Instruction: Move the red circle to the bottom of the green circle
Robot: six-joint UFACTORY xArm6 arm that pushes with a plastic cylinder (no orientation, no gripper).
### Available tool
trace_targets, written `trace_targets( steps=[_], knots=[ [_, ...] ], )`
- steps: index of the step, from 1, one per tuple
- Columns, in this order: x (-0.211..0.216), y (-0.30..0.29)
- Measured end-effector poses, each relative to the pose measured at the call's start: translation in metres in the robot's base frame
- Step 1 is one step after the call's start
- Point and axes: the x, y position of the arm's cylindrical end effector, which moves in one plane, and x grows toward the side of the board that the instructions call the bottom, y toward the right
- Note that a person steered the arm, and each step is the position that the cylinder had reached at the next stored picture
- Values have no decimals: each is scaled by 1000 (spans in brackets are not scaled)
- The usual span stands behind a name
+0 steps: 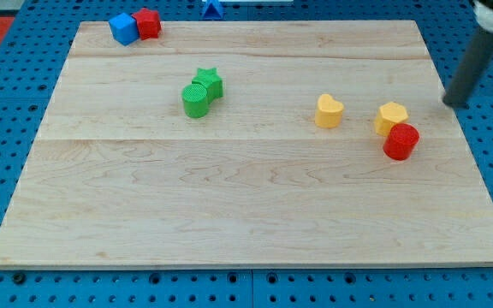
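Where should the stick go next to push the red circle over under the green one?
Probably my tip should slide down to the view's right side of the red circle. It now sits up and right of it, apart. The green circle lies far to the view's left, so the push must go leftward, clear of the touching yellow block.

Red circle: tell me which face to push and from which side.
There is nothing to grip with, so push. Set my tip on the red circle's right-hand curved wall, then sweep toward the view's left, probably ending below the green circle. The yellow block touches its upper edge, so stay low to avoid dragging it.
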Motion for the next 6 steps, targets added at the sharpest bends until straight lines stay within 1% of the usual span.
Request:
trace_targets(
  steps=[1,2,3,4,5,6],
  knots=[
    [52,-40],
    [54,-131],
    [50,-79],
    [7,-81],
    [9,-162],
    [47,-185]
  ],
)
